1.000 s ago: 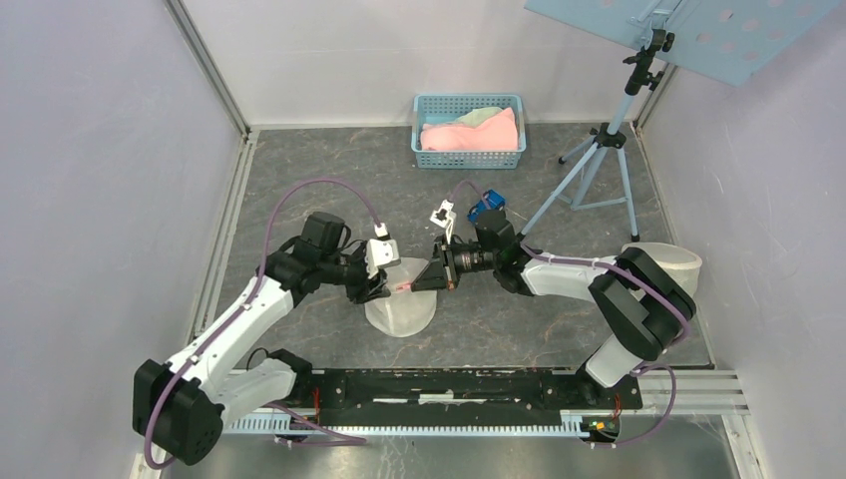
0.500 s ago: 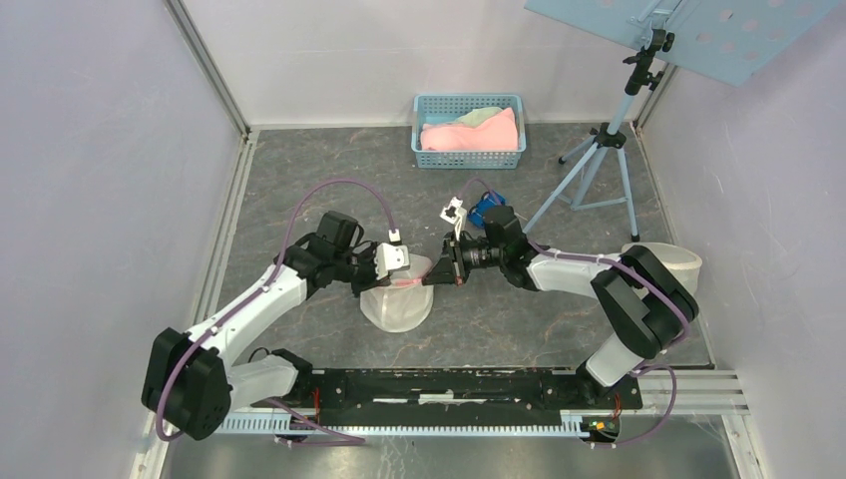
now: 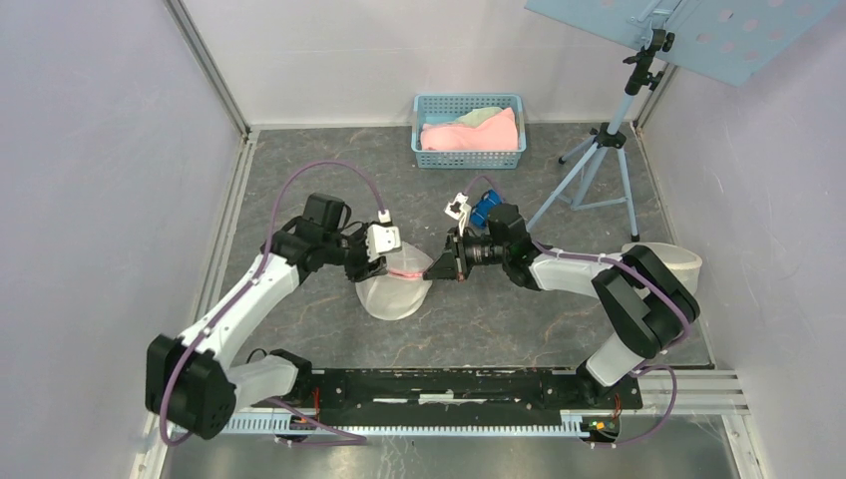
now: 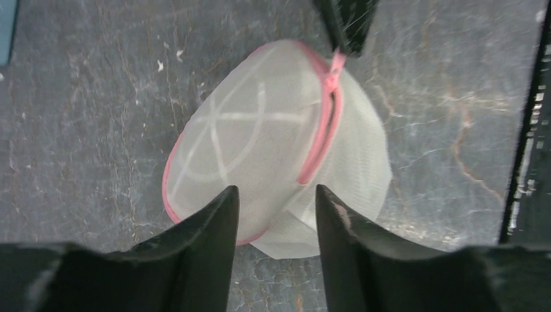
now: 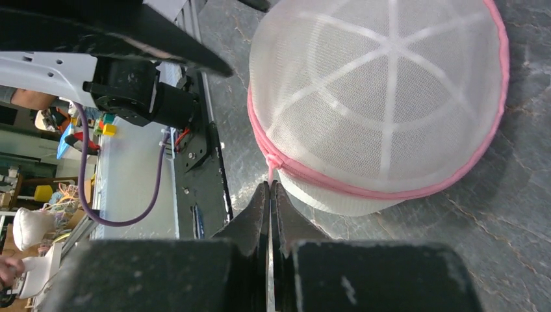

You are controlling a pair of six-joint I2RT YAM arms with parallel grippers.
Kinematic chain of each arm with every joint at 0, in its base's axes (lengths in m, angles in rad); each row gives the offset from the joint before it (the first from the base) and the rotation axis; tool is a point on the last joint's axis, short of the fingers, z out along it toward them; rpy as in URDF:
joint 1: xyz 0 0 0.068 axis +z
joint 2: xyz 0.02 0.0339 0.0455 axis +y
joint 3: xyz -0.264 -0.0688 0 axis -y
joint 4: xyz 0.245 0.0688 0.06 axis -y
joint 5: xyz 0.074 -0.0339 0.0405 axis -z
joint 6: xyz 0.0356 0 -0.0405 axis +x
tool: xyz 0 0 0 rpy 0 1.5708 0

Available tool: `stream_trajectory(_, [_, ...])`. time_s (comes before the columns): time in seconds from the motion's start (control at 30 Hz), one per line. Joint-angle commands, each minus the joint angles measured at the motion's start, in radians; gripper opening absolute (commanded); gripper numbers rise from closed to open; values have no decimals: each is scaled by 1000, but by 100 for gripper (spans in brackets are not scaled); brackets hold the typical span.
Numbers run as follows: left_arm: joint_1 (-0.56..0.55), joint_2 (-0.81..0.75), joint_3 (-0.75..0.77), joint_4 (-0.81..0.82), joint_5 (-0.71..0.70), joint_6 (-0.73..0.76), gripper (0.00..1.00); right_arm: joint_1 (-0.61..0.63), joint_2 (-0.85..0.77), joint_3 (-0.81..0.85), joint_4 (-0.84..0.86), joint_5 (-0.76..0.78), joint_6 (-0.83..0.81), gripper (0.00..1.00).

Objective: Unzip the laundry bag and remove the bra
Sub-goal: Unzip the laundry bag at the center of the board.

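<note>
Tools first: right tool (image 5: 269, 190) is clamped on the pull (image 5: 270, 171), and left tool (image 4: 276, 193) hangs wide over the bag (image 3: 394, 290) held up off the bench (image 3: 299, 170).

> so is it unzipped yet?

Barely, I reckon. Zip (image 4: 322, 129) looks parted a little along one side, hard to say how far. Bra isn't showing, so my guess is it's inside. Most of the zip run and the whole pull-out are left.

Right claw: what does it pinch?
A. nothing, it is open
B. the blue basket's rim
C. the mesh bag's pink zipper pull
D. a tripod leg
C: the right wrist view shows the right claw shut on the pink zipper pull of the mesh bag.
</note>
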Motion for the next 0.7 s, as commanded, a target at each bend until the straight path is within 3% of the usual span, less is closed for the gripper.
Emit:
stream_trajectory(0.0, [0, -126, 42, -112, 124, -79, 60, 24, -5, -10, 143, -16, 93, 0])
stream_trajectory(0.1, [-2, -162, 19, -119, 91, -106, 66, 37, 8, -9, 172, -13, 117, 0])
stream_trajectory(0.33, [-55, -69, 43, -136, 69, -122, 67, 50, 27, -1, 191, -8, 138, 0])
stream_trajectory(0.53, [-106, -44, 11, -9, -26, -111, 62, 57, 27, 2, 190, -11, 135, 0])
stream_trajectory(0.67, [-111, -23, -7, 28, -78, -77, 48, 59, 34, 10, 175, -18, 125, 0])
